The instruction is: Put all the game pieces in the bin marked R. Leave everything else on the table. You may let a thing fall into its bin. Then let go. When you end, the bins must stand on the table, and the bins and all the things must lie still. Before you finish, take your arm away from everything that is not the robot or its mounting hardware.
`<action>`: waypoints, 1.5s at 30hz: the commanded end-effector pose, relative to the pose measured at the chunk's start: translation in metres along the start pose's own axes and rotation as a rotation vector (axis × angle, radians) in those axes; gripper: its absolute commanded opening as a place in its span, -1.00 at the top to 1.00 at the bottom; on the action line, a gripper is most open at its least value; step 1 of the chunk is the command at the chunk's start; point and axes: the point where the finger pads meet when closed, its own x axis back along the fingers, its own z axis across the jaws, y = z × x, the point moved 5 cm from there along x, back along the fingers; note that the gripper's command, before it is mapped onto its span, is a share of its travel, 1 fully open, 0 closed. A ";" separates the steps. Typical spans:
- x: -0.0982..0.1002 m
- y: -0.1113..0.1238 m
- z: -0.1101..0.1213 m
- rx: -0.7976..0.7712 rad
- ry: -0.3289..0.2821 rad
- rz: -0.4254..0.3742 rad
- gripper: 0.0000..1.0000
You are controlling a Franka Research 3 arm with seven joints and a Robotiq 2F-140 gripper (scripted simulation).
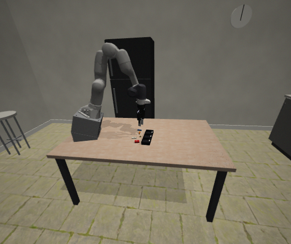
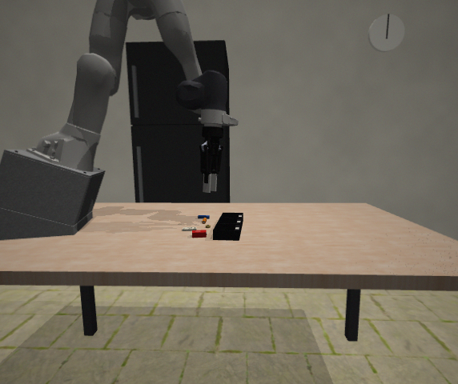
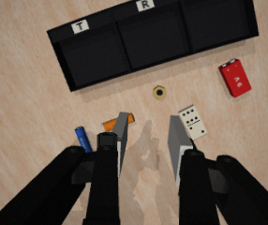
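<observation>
Top view: high and well back from the table's front edge, angled down. It takes in the whole table (image 1: 166,154), arm base (image 1: 86,127), black fridge (image 1: 140,65), stool (image 1: 1,116), wall clock (image 1: 241,16) and counter (image 1: 290,126).

Exterior view: low, near tabletop height, closer in, facing the same back wall. The table edge (image 2: 221,278) runs across the frame; the fridge (image 2: 158,124) and clock (image 2: 386,32) show again.

Wrist view: mounted on the arm, looking straight down at close range past the gripper (image 3: 148,141) onto the three-compartment bin (image 3: 156,28), labels T and R legible.

All three share the bin (image 1: 147,136) (image 2: 227,226) and the small items beside it.
</observation>
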 end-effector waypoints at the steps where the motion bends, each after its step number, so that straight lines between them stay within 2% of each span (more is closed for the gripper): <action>1: -0.010 0.000 0.012 -0.155 -0.013 0.024 0.51; 13: -0.067 0.040 0.072 -0.501 0.022 -0.017 0.51; 16: -0.067 0.040 0.072 -0.532 0.027 -0.021 0.51; 18: -0.067 0.039 0.071 -0.627 0.034 -0.026 0.51; 31: -0.067 0.040 0.073 -0.947 0.002 -0.022 0.51; 33: -0.067 0.040 0.073 -0.947 0.002 -0.022 0.51; 34: -0.067 0.040 0.073 -1.008 -0.005 -0.021 0.51; 45: -0.067 0.041 0.075 -1.266 -0.034 -0.022 0.51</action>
